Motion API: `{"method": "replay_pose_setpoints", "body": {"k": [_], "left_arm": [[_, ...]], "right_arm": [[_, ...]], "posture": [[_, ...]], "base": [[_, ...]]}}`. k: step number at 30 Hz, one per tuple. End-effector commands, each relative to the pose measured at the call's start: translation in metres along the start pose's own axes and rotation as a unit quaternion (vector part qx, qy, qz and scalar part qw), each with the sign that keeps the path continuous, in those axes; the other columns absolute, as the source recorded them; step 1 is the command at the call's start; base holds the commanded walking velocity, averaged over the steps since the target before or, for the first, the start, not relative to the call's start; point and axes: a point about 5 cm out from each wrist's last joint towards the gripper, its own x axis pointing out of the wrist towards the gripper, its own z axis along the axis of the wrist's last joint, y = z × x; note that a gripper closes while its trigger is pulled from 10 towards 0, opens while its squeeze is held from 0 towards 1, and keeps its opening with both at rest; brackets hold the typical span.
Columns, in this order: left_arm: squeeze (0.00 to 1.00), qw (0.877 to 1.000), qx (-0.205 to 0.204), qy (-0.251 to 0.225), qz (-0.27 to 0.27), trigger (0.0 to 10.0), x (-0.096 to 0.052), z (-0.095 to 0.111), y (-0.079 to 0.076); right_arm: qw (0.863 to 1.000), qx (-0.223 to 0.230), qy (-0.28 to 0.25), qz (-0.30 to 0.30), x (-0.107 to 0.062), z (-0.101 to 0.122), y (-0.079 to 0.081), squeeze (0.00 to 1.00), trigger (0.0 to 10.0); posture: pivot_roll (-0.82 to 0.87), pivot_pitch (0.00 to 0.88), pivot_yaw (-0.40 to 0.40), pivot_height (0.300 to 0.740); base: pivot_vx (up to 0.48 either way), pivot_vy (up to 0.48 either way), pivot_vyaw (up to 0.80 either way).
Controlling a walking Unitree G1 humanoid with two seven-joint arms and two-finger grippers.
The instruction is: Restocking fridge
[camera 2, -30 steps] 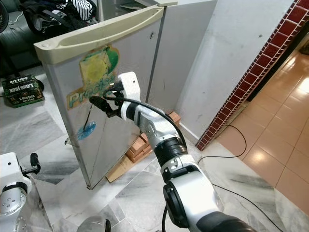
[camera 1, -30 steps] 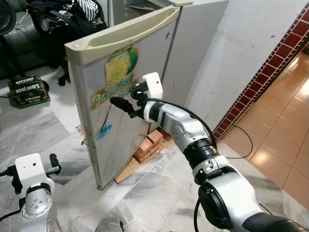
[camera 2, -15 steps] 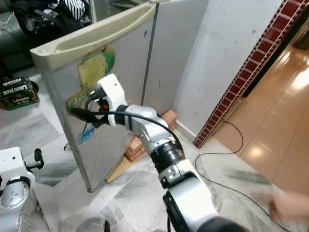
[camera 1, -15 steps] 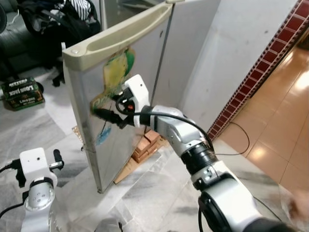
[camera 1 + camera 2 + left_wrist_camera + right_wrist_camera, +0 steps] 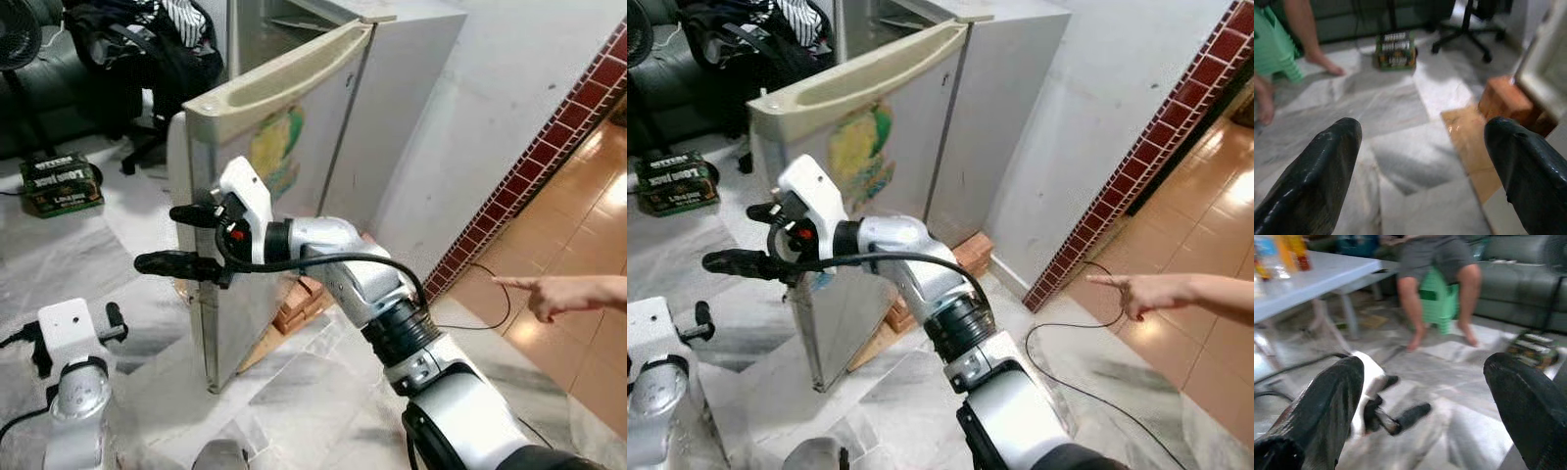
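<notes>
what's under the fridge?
Reddish bricks and a flat wooden board show beneath the fridge, behind its half-open door. The door and right gripper cover the rest.

- The right hand (image 5: 181,238), fingers spread, reaches past the free edge of the half-open fridge door (image 5: 284,147); the door stands just behind its wrist.
- Beyond its fingertips lies bare marble floor (image 5: 88,264).
- Farther off stand a green carton (image 5: 61,184) and an office chair (image 5: 1469,24).
- The left hand (image 5: 113,323) hangs below it.
- A person's hand (image 5: 563,294) points well off to the right.
</notes>
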Motion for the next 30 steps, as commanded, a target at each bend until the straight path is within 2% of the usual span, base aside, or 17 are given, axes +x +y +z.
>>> {"method": "replay_pose_setpoints", "body": {"k": [1,2,3,4,7,9,13,17,19,21,22,23,24,25,27,30], "left_arm": [[0.00,1.000,-0.002,-0.002,-0.004,10.0,0.007,0.004,0.002],[0.00,1.000,-0.002,-0.002,-0.004,10.0,0.007,0.004,0.002],[0.00,1.000,-0.002,-0.007,-0.005,10.0,0.010,0.008,0.002],[0.00,1.000,-0.002,-0.008,-0.007,10.0,0.011,0.009,0.002],[0.00,1.000,-0.001,-0.008,-0.011,10.0,0.011,0.008,0.001],[0.00,1.000,0.001,-0.007,-0.018,10.0,0.012,0.007,0.000],[0.00,1.000,-0.005,-0.008,-0.027,10.0,0.010,0.006,-0.003],[0.00,0.999,-0.012,-0.010,-0.032,10.0,0.009,0.006,-0.005],[0.00,0.998,-0.026,-0.014,-0.046,10.0,0.007,0.005,-0.007],[0.00,0.998,-0.023,-0.017,-0.047,10.0,0.005,0.005,-0.008],[0.00,0.998,-0.024,-0.016,-0.048,10.0,0.004,0.003,-0.009],[0.00,0.998,-0.025,-0.016,-0.049,10.0,0.004,0.003,-0.009],[0.00,0.998,-0.026,-0.016,-0.050,10.0,0.004,0.002,-0.009],[0.00,0.998,-0.023,-0.011,-0.054,10.0,0.003,0.000,-0.010],[0.00,0.998,-0.021,-0.008,-0.056,10.0,0.003,-0.002,-0.011],[0.00,0.998,-0.020,-0.006,-0.062,10.0,0.001,-0.003,-0.014]], "right_arm": [[0.987,0.028,0.014,-0.160,-0.037,-0.020,-0.042,0.00,10.0],[0.987,0.028,0.014,-0.160,-0.037,-0.020,-0.042,0.00,10.0],[0.977,0.029,0.020,-0.211,-0.048,-0.025,-0.055,0.00,10.0],[0.972,0.035,0.021,-0.230,-0.052,-0.028,-0.060,0.00,10.0],[0.974,0.056,0.010,-0.220,-0.052,-0.030,-0.058,0.00,10.0],[0.975,0.042,0.017,-0.216,-0.049,-0.031,-0.056,0.00,10.0],[0.980,0.045,0.019,-0.194,-0.035,-0.037,-0.045,0.00,10.0],[0.977,0.055,0.015,-0.206,-0.034,-0.040,-0.045,0.00,10.0],[0.969,0.053,0.011,-0.242,-0.041,-0.043,-0.051,0.00,10.0],[0.960,0.059,0.006,-0.275,-0.050,-0.046,-0.056,0.00,10.0],[0.948,0.052,0.015,-0.312,-0.061,-0.051,-0.061,0.00,10.0],[0.946,0.049,0.018,-0.320,-0.063,-0.053,-0.062,0.00,10.0],[0.936,0.050,0.024,-0.347,-0.070,-0.057,-0.067,0.00,10.0],[0.926,0.064,0.017,-0.371,-0.081,-0.062,-0.072,0.00,10.0],[0.925,0.071,0.017,-0.372,-0.084,-0.065,-0.073,0.00,10.0],[0.912,0.011,0.085,-0.400,-0.098,-0.077,-0.078,0.00,10.0]], "posture": [[0.21,0.000,-0.097,0.740],[0.21,0.000,-0.097,0.740],[0.21,0.000,-0.094,0.740],[0.20,0.000,-0.088,0.740],[0.20,0.000,-0.085,0.740],[0.19,0.000,-0.083,0.740],[0.20,0.000,-0.083,0.740],[0.20,0.000,-0.085,0.740],[0.19,0.000,-0.084,0.740],[0.18,0.000,-0.084,0.740],[0.18,0.000,-0.085,0.740],[0.18,0.000,-0.085,0.740],[0.18,0.000,-0.085,0.740],[0.17,0.000,-0.085,0.740],[0.17,0.001,-0.084,0.740],[0.17,0.000,-0.080,0.740]], "base": [[0.000,0.000,0.00],[0.000,0.000,0.00],[0.000,0.000,0.00],[0.000,0.000,0.00],[0.000,0.000,0.00],[0.000,0.000,0.00],[0.000,0.000,0.00],[0.000,0.000,0.00],[0.000,0.000,0.00],[0.000,0.000,0.00],[0.000,0.000,0.00],[0.000,0.000,0.00],[0.000,0.000,0.00],[0.000,0.000,0.00],[0.000,0.000,0.00],[0.000,0.000,0.00]]}}
